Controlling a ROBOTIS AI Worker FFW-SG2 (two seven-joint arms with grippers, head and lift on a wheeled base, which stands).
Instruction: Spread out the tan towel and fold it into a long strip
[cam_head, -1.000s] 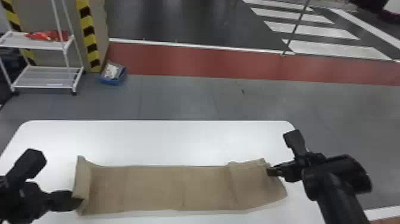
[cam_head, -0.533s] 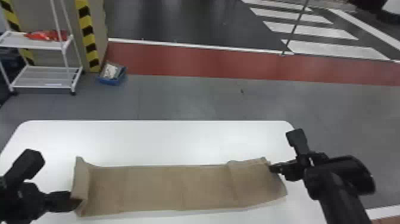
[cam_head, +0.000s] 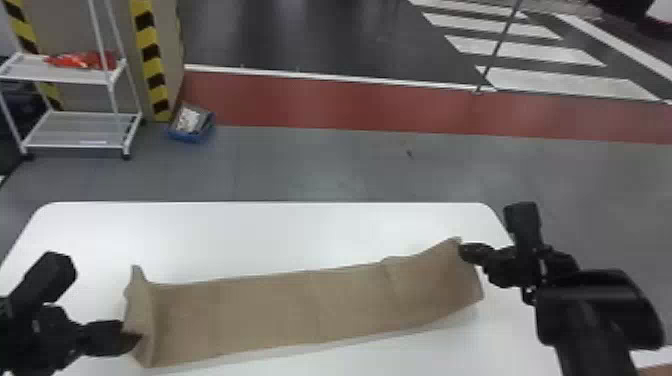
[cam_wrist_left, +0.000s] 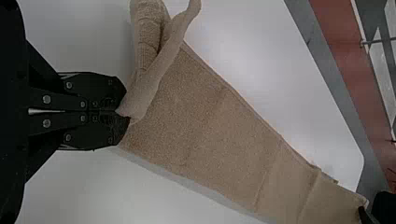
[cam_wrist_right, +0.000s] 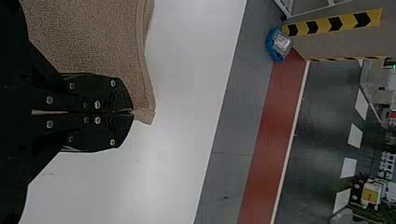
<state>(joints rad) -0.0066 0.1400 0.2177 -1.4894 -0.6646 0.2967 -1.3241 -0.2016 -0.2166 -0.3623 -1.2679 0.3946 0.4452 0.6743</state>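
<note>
The tan towel (cam_head: 280, 310) lies as a long strip across the white table, its right end raised and its left end standing up in a turned-over flap. At that left end is my left gripper (cam_head: 132, 340); the left wrist view shows the gripper (cam_wrist_left: 122, 112) shut on the edge of the towel (cam_wrist_left: 196, 126). My right gripper (cam_head: 465, 251) holds the far right corner in the head view. In the right wrist view, the gripper (cam_wrist_right: 130, 112) is shut on a corner of the towel (cam_wrist_right: 93, 42).
The white table (cam_head: 260, 225) has bare surface behind the strip. Beyond it on the floor stand a white shelf cart (cam_head: 85, 120) and a blue bin (cam_head: 192, 122), both at the back left.
My right gripper has lifted the towel's right end and shifted slightly away from the robot. The strip now slants up toward the right. My left gripper has barely moved.
</note>
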